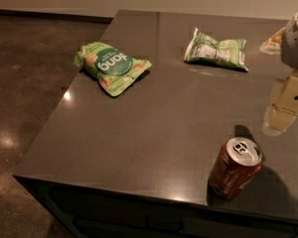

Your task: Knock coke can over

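The coke can point(235, 168), red-orange with a silver top and pull tab, stands on its base near the front edge of the dark grey table point(154, 118), at the front right. My gripper point(279, 117), pale yellow below a grey arm segment, hangs at the right edge of the view. It is beyond and to the right of the can, and apart from it. The upper arm is cut off by the frame.
A green snack bag point(111, 67) lies at the back left of the table. A second green-and-white bag point(216, 50) lies at the back middle. My gripper's other yellowish finger point(272, 40) shows partly behind the arm. The table's left and front edges drop to a dark floor point(20, 83).
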`<state>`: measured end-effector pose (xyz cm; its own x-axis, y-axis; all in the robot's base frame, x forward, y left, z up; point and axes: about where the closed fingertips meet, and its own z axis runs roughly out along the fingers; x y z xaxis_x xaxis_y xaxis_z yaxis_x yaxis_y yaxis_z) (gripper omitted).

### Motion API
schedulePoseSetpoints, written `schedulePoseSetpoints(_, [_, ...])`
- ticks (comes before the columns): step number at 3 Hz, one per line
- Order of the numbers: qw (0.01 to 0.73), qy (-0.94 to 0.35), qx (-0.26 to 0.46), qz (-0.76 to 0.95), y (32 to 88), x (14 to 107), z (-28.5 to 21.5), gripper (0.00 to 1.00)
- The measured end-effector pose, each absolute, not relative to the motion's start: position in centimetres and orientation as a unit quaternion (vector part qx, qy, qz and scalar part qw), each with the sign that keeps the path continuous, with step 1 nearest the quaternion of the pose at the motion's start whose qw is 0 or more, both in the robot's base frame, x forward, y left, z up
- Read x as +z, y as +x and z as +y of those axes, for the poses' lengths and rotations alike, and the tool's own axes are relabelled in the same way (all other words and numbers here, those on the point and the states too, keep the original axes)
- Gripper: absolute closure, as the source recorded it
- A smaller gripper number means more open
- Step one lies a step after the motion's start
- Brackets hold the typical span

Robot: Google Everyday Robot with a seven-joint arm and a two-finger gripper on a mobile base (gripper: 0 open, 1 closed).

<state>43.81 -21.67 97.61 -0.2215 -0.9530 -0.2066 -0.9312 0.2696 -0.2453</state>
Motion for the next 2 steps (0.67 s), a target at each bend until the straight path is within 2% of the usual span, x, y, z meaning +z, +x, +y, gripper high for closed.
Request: schedulePoseSetpoints(2, [0.169,-0.598,-0.018,0.783,43.04,97.69,-22.60,0.00])
